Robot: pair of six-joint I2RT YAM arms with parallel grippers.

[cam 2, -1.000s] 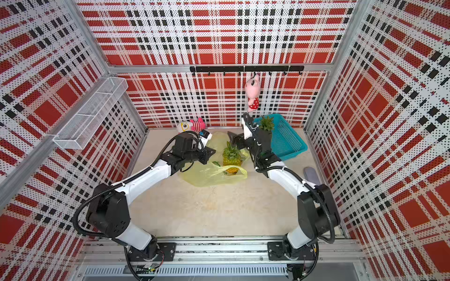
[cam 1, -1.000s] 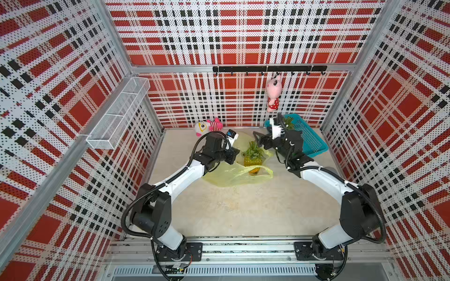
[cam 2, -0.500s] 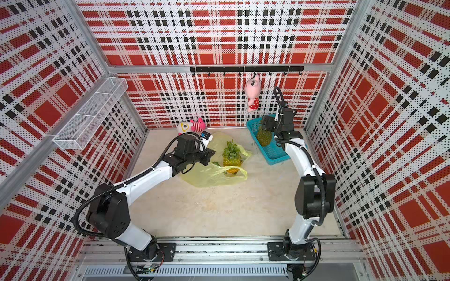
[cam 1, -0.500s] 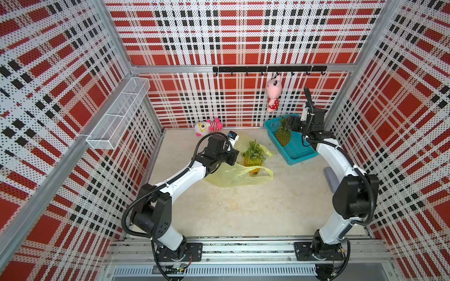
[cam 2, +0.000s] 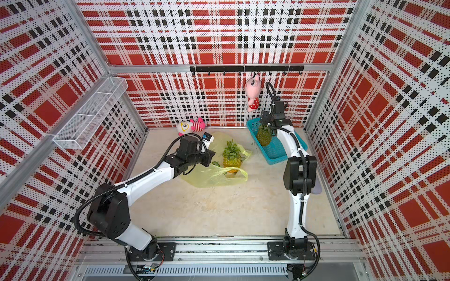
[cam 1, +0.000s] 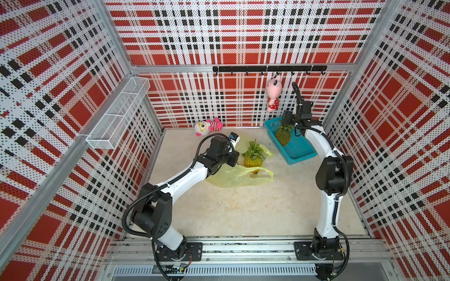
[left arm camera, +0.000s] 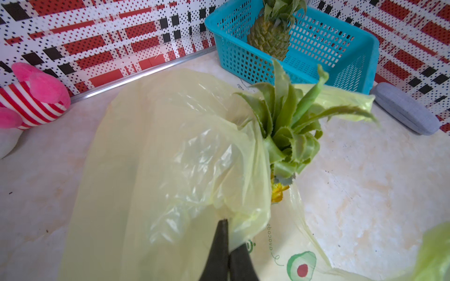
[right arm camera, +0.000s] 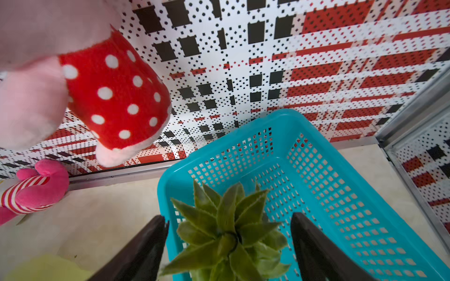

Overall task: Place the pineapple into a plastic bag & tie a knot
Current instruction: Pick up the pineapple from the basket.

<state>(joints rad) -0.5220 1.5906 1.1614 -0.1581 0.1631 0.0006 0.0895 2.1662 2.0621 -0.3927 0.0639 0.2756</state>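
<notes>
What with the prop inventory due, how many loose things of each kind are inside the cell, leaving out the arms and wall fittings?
Pineapples: 2
Plush toys: 2
Plastic bag: 1
Teal basket: 1
Grey oblong case: 1
Total: 7

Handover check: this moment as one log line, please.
left hand: shut on plastic bag; right hand: open astride crown of basket pineapple; table pineapple: upright at bag mouth; bag: untied
</notes>
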